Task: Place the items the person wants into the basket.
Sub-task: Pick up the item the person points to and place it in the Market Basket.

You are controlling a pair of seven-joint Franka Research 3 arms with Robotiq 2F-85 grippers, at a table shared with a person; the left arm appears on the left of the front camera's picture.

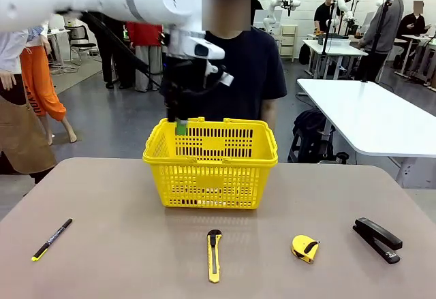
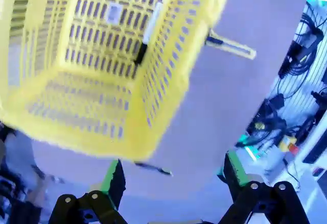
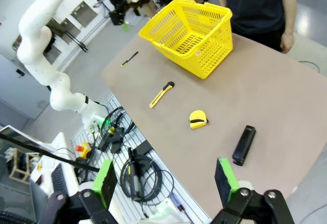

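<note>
The left jaws hang wide open and empty well above the near-left corner of the basket (image 1: 210, 166). The basket stands in the middle of the desk (image 1: 122, 203), in front of the person (image 1: 245, 67). In the left wrist view the marker (image 2: 152, 25) lies on the basket's floor beside one long wall. The right jaws, held back beyond the desk's edge, are spread just as wide, with nothing between their green pads (image 3: 104, 180).

The utility knife (image 1: 214, 255) lies near the middle of the desk, apart from the basket on its near side. The pen (image 1: 52, 239) lies at the near left. Neither is in the basket yet.

Should the left jaws come close to the rim, a sideways pull-away could catch the lattice wall or a handle and drag the light basket. The knife and pen are slim and lie flat, so a descent that stops short would close on air, and one that goes too deep would scrape the desk. The tape measure (image 1: 304, 248) sits just right of the knife and the stapler (image 1: 377, 240) farther right, so a slightly off reach could grab the wrong thing.
</note>
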